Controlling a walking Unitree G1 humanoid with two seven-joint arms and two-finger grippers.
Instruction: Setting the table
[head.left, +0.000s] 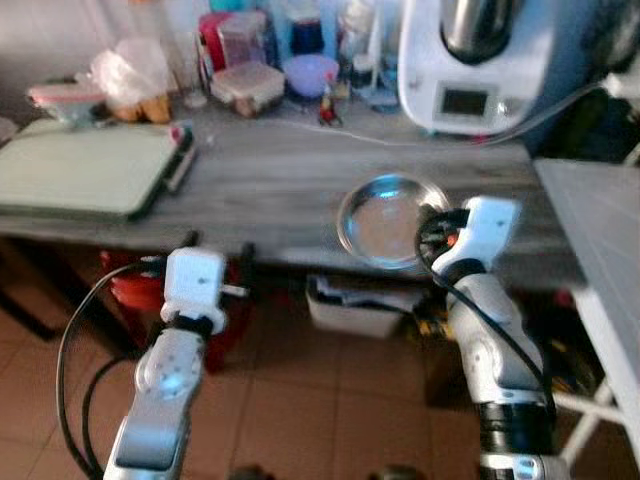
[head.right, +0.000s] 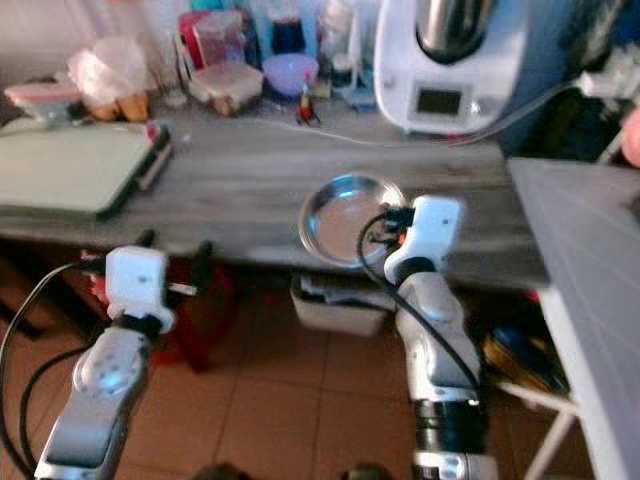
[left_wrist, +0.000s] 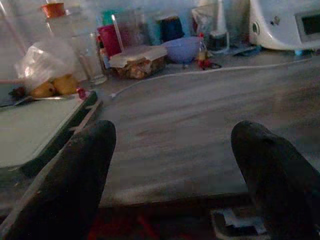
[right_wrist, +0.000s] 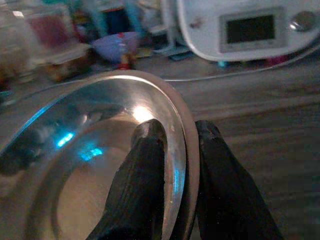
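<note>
Steel plate (right_wrist: 95, 150) rim sits pinched between the right hand (right_wrist: 175, 165) fingers.

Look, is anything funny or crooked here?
Yes: the round shiny metal plate juts past the front edge of the grey wooden counter, pinched by its rim in the right claw. The left claw hangs open.

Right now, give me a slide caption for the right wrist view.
Right tool pinching the rim of a steel plate above the grey wooden counter, white kitchen machine behind.
</note>
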